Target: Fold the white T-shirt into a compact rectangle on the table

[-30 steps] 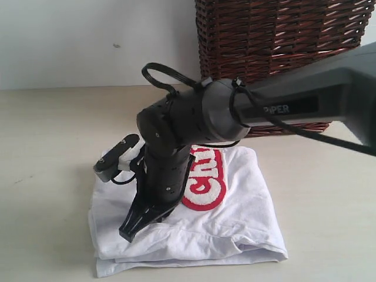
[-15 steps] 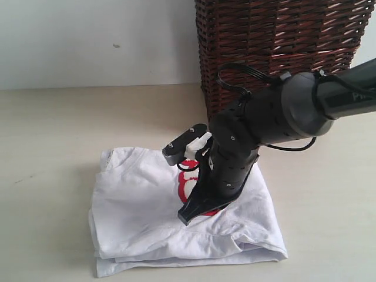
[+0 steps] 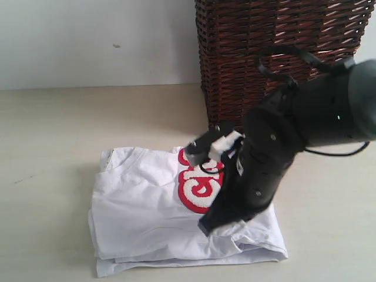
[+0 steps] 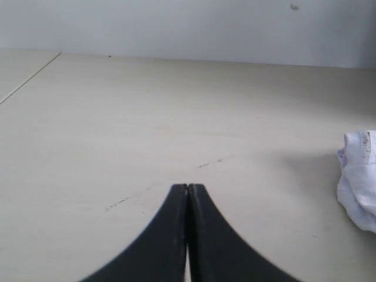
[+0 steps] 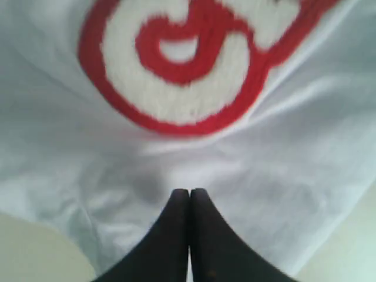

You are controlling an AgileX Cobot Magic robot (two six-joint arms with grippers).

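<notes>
- The soft white T-shirt [image 3: 141, 205], folded into a rumpled rectangle, lies on the smooth beige table [image 3: 47, 147], its fuzzy red-outlined lettering [image 3: 200, 188] facing up.
- The right gripper [image 3: 207, 226], tapered black jaws pressed together, points at the shirt's cloth.
- The left gripper [image 4: 188, 188], jaws likewise together, hangs over bare table.

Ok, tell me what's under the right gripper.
The folded white T-shirt lies under the shut right gripper, on the table. The arm hides part of its red lettering; whether the tips touch the cloth is unclear.
</notes>
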